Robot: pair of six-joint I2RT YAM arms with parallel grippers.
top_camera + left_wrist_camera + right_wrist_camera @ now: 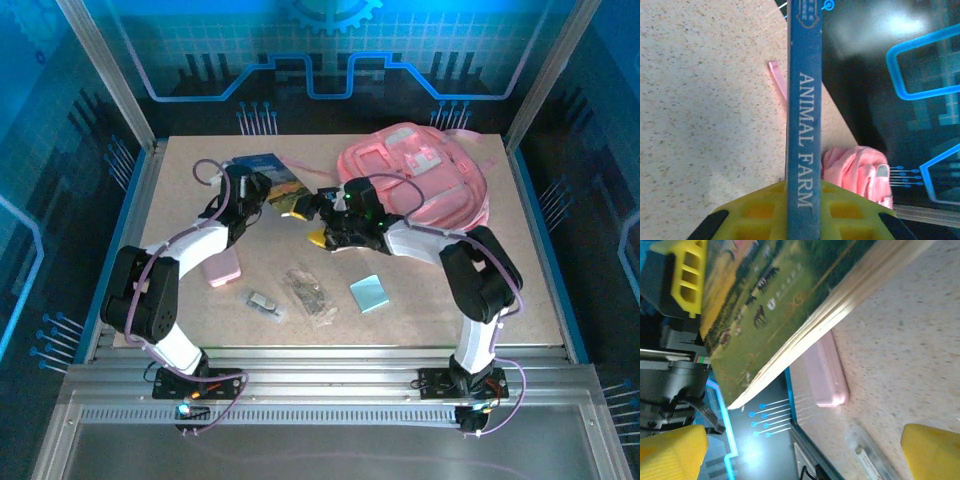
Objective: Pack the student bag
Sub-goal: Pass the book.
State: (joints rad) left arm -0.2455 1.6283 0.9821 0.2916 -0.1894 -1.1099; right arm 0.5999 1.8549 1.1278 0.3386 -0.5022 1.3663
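Top external view: speckled beige desk [420,320] inside a metal-framed enclosure; the walls are dark panels with blue-lit circuit patterns, and a ribbed metal rail runs along the near edge. The pink bag [420,180] lies flat at the far right of the desk. The left tool [270,195] is clenched on a book [262,166] at far centre; in the left wrist view the blue spine reads ANIMAL FARM and stands between the yellow fingers. The right tool [307,223] is released, jaws wide, just beside the book and in front of the bag. A pink case [222,268] lies beside the left arm. A blue pad [369,293] and two clear packets [310,295], contents not discernible, lie near centre.
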